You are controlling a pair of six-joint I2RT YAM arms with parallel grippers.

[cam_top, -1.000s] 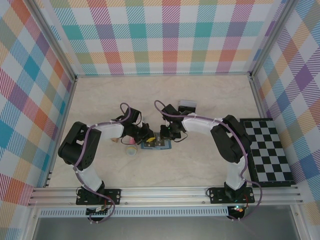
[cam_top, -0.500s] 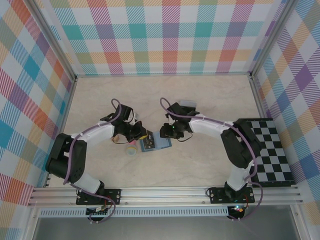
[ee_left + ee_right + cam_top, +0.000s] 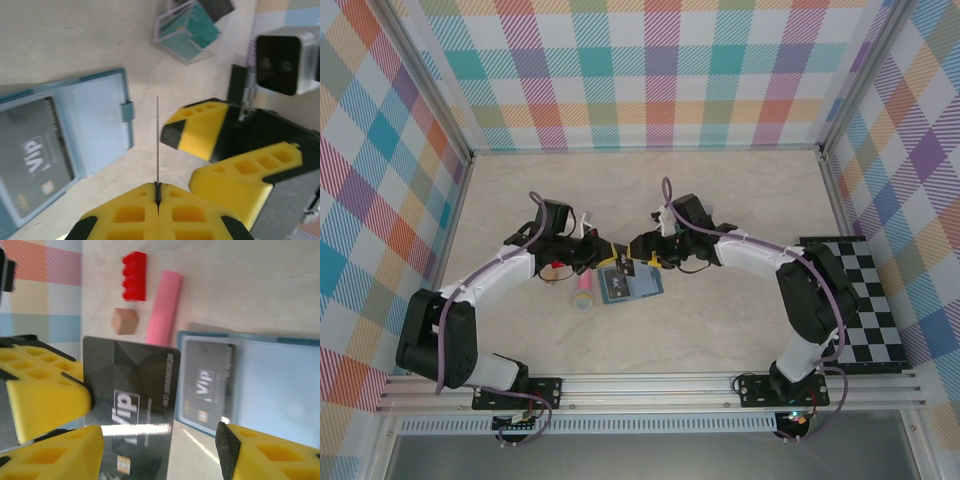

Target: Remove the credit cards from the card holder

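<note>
The card holder [image 3: 630,287] lies open on the table, a grey credit card [image 3: 206,385] in its left pocket [image 3: 35,160]. My left gripper [image 3: 157,187] is shut on a black credit card [image 3: 130,390], which looks like a thin edge-on line in the left wrist view. My right gripper [image 3: 160,440] is open, its fingers [image 3: 265,455] apart on either side of that black card without pinching it. From above, the left gripper [image 3: 603,252] and the right gripper [image 3: 642,250] meet just beyond the holder. A clear case with teal and black cards [image 3: 190,25] sits farther back.
A pink stick [image 3: 164,307] lies left of the holder, with a red brick [image 3: 135,276] and a small wooden cube [image 3: 124,320] beside it. A black-and-white checkerboard [image 3: 855,300] covers the right side of the table.
My right gripper has opened around the black card, which the left gripper still pinches. Both grippers moved away from the arm bases, off the holder.
</note>
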